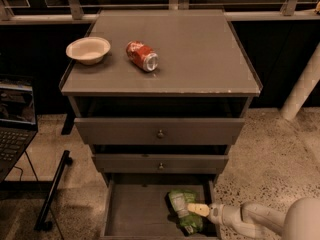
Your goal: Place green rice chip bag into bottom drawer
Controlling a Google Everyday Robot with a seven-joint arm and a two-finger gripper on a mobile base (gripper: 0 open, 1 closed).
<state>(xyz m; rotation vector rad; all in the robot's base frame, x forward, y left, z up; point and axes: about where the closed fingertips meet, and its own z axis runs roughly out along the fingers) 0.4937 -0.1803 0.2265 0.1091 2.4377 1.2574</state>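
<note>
Gripper (195, 208) at 5 o'clock, on green rice chip bag (177, 201) inside bottom drawer (135, 211); open/closed: can't tell. Bag prob. light, crinkly, slippery; pinch edge seam.

Gripper (197, 209) low in open drawer (135, 213), right side, over bag (178, 201); bag lying on drawer floor; can (142, 55), bowl (88, 49) up on cabinet top (200, 54)

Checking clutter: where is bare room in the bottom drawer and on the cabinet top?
Drawer: floor is bare from the left wall to the bag; the right side is crowded by the bag and the hand at it. Top: bare right of the can; bowl and can take the left rear.
</note>
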